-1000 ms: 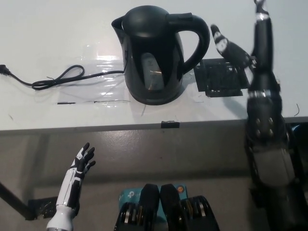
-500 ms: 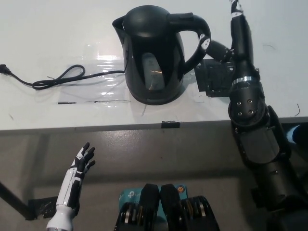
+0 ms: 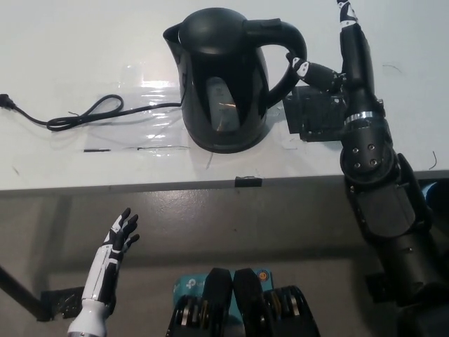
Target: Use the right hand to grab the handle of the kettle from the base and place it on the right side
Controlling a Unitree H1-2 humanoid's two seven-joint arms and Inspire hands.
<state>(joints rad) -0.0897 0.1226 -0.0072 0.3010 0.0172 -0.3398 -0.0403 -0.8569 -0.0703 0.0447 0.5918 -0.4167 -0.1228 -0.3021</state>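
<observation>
A black kettle [image 3: 224,77] stands upright on its base on the white table [image 3: 70,56], with its looped handle [image 3: 286,56] pointing to the picture's right. My black right hand [image 3: 335,60] is right beside the handle, fingers spread, one fingertip touching or nearly touching the handle's outer curve; it holds nothing. My white left hand [image 3: 118,242] rests open below the table's front edge at the lower left.
A black power cord [image 3: 84,116] runs left from the kettle's base across the table. A flat black plate [image 3: 319,112] lies just right of the kettle, under my right hand. The table's front edge [image 3: 210,186] crosses the picture.
My right arm swung left from the table's right side and the hand came up against the kettle's handle. In the last half second it barely shifted. Kettle and left hand stayed put.
</observation>
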